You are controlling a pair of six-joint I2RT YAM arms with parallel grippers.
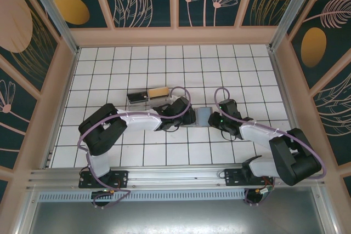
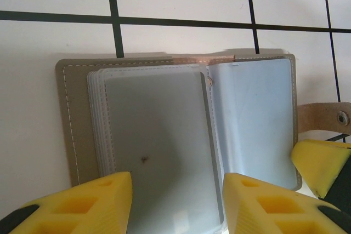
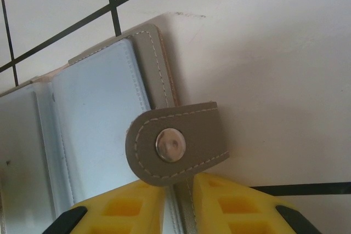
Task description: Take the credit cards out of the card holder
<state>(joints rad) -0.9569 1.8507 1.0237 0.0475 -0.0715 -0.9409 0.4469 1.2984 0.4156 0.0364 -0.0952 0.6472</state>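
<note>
While our left gripper [image 2: 176, 206] hangs half open over the left page of the holder [image 2: 71, 135], a grey card [image 2: 159, 135] sits there under clear plastic; we think the gripper is set to pull it out. The holder lies open on the counter [image 2: 55, 4] between the two grippers. Our right gripper [image 3: 178, 209] is pinched narrow on the holder's right edge, by the strap [image 3: 175, 143], likely to stop it sliding.

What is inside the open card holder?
In the holder: stacked clear sleeves; the top one shows a grey card. Sleeves beneath it are covered, so further cards cannot be counted.
</note>
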